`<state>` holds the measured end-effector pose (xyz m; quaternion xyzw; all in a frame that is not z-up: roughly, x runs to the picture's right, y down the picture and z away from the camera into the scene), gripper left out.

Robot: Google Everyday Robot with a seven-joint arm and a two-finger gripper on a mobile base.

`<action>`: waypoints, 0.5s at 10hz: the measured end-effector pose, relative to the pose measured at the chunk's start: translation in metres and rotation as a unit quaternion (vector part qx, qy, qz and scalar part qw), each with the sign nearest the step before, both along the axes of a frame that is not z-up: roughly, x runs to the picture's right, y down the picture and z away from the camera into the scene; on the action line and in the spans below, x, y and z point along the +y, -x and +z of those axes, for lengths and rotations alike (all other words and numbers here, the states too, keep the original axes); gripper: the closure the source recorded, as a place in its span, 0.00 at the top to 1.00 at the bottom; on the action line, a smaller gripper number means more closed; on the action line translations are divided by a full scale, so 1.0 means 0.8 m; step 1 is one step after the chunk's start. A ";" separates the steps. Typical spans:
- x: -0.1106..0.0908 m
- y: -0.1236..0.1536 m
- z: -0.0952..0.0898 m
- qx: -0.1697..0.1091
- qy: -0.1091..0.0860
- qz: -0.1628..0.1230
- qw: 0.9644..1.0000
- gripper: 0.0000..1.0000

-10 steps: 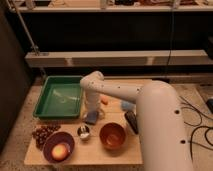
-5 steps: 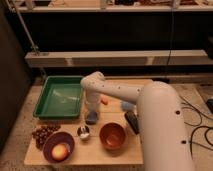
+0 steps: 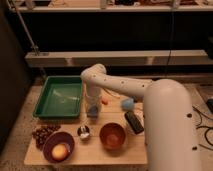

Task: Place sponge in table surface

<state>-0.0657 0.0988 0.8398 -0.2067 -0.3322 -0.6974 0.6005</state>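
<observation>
Near the middle of the wooden worktop, the gripper (image 3: 92,105) hangs straight down from the smooth white arm (image 3: 125,85), just right of the green plastic tray (image 3: 59,97). A small bluish block, the sponge (image 3: 93,112), sits at its tip, low over the wood; the tool is shut, but whether it grips the block cannot be told. Toward the near edge stand a glossy brown bowl (image 3: 112,136), a small metal cup (image 3: 83,131) and a purple bowl (image 3: 58,147). A flat black oblong (image 3: 134,121) lies toward the right edge.
</observation>
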 end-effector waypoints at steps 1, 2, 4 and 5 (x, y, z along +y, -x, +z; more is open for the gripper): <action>-0.020 -0.010 -0.017 -0.002 -0.010 0.007 1.000 0.00; -0.035 -0.018 -0.032 -0.004 -0.018 0.012 1.000 0.00; -0.076 -0.036 -0.074 -0.017 -0.044 0.025 0.999 0.00; -0.086 -0.042 -0.086 -0.020 -0.051 0.028 0.998 0.00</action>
